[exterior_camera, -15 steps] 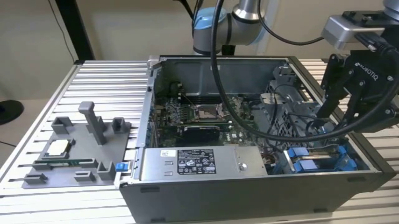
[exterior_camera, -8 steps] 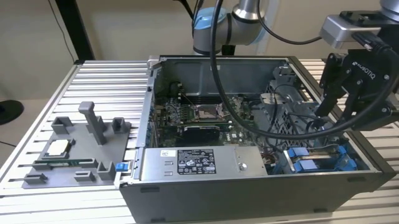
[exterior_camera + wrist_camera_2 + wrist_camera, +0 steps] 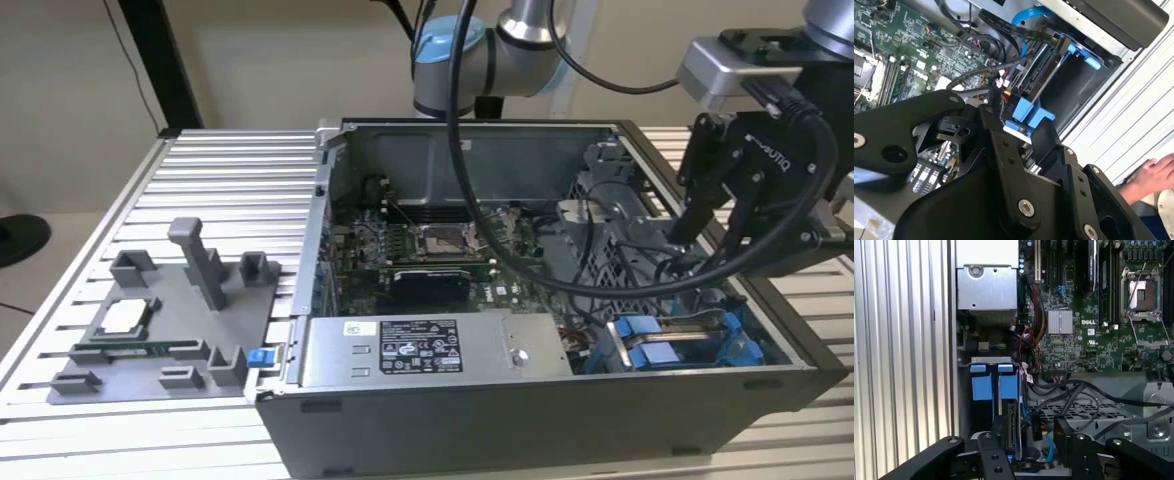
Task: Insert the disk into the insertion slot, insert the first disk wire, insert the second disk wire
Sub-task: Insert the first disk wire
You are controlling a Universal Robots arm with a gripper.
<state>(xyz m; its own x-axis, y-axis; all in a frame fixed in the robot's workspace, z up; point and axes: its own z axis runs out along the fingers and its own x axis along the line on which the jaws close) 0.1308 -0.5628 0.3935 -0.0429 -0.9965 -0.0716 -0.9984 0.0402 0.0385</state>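
The open computer case (image 3: 534, 420) is sitting on the slatted surface (image 3: 200, 170). In the case's corner on the exterior view's right, the insertion slot (image 3: 990, 360) is holding the disk (image 3: 1040, 75), which is standing on edge and looks seated. The gripper (image 3: 1021, 127) is hovering at the disk's blue end; it is not clamping anything. The wiring step seems to be in hand, calling for fine alignment among the loose wires (image 3: 1074, 395).

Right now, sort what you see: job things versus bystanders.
Job: disk, insertion slot, gripper close to the disk's blue carrier.
Lying about: power-supply box, motherboard, grey fixture tray, person's hand.
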